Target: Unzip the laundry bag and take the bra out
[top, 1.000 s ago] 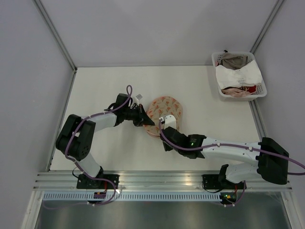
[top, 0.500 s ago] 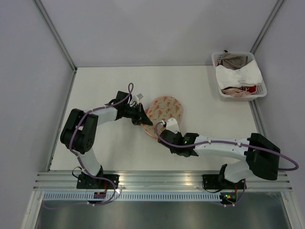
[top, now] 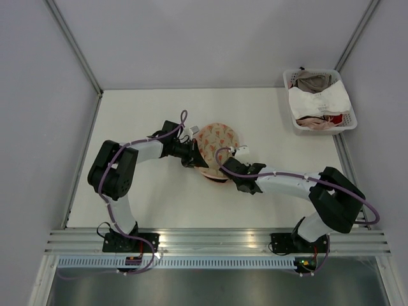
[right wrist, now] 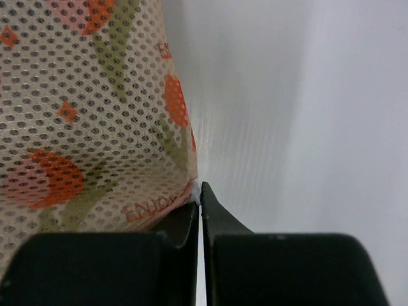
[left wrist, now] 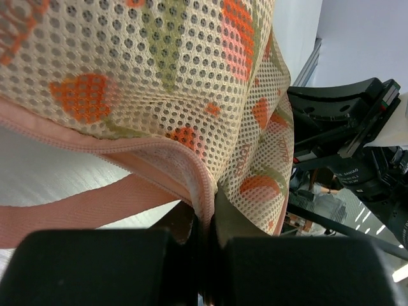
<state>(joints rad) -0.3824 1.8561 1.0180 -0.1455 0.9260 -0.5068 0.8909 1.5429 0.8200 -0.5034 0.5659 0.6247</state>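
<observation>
The laundry bag [top: 218,141], a cream mesh pouch with orange and green print, lies mid-table. My left gripper [top: 197,160] is shut on its pink zip edging at the left side. In the left wrist view the fingers pinch the pink edge [left wrist: 205,191] below the mesh [left wrist: 159,76]. My right gripper [top: 224,169] sits at the bag's lower edge. In the right wrist view its jaws [right wrist: 199,194] are closed on a small white tab [right wrist: 194,194] at the rim of the mesh [right wrist: 83,115]. The bra is hidden.
A white slatted basket [top: 288,78] stands at the back right and holds a white padded garment [top: 319,99] and beige and pink garments. Grey walls and metal rails surround the table. The right forearm [top: 287,183] lies across the table in front of the bag.
My right gripper has slid from the bag's lower left edge to the right and back along the rim. The left gripper and the bag have stayed in about the same place.
</observation>
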